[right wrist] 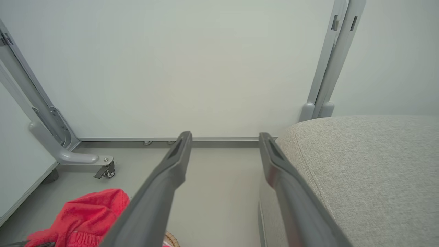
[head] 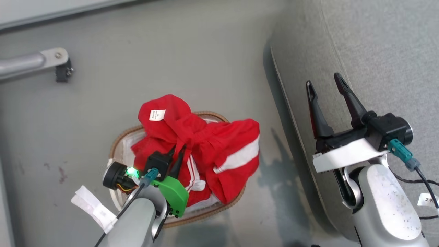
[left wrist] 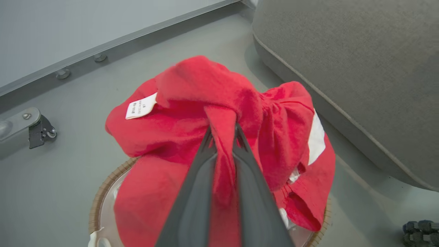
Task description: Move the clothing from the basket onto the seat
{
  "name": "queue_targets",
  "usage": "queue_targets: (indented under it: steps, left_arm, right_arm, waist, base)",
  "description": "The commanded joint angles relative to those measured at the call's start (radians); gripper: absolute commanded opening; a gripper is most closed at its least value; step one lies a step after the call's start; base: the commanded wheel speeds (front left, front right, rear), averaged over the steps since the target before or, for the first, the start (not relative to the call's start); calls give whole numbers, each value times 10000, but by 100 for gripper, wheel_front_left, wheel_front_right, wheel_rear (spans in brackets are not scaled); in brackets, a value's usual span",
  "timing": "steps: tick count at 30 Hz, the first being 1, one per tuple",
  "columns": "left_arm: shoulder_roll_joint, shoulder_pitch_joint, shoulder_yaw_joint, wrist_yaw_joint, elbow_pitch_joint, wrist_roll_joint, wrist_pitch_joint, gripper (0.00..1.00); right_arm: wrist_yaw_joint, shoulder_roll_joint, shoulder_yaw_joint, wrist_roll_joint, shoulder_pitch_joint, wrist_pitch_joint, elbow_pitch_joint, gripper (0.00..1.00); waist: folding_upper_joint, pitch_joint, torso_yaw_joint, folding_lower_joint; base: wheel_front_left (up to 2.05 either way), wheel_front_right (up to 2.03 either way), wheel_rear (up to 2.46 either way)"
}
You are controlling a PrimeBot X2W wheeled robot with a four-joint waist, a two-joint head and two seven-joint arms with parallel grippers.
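Red clothing [left wrist: 192, 113] clamped in left gripper [left wrist: 223, 132], likely to lift from basket [left wrist: 97, 202]; right gripper [head: 324, 80] spread, empty, by seat [head: 377, 41] edge.

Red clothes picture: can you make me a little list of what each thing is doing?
seat: grey, on the robot's right
basket: on the floor beside the seat
clothing: red, bunched over the basket
left claw: shut on a fold of the clothing
right claw: open, empty, by the seat's edge
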Motion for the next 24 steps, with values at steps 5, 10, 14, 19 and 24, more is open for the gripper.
queue_targets:
  steps: [5,10,14,19,24]
  left_arm:
    - [-118,481,13,-33,-823,-130,-41,0]
    - [-155,769,25,-33,-1538,-279,-40,0]
    - [-187,956,64,-33,-2149,-393,-40,0]
    - [-208,1068,204,-34,-2853,-565,-40,0]
    - [-222,1030,372,-34,-3548,-708,-40,0]
  right_arm:
    - [-7,-42,-103,-154,518,-20,171,100]
    - [-7,-40,-111,-226,919,-20,311,100]
    - [-7,-40,-106,-265,1254,-20,377,100]
    - [-7,-42,-90,-306,1643,-20,435,100]
    - [-7,-40,-33,-333,2005,-20,532,100]
  waist:
    - [0,-1330,676,1]
    - [0,-1894,824,1]
    - [0,-2306,896,1]
    - [0,-2786,971,1]
    - [0,-3220,1031,1]
  base:
    - [0,0,0]
    - [0,0,0]
    - [0,0,0]
    - [0,0,0]
    - [0,0,0]
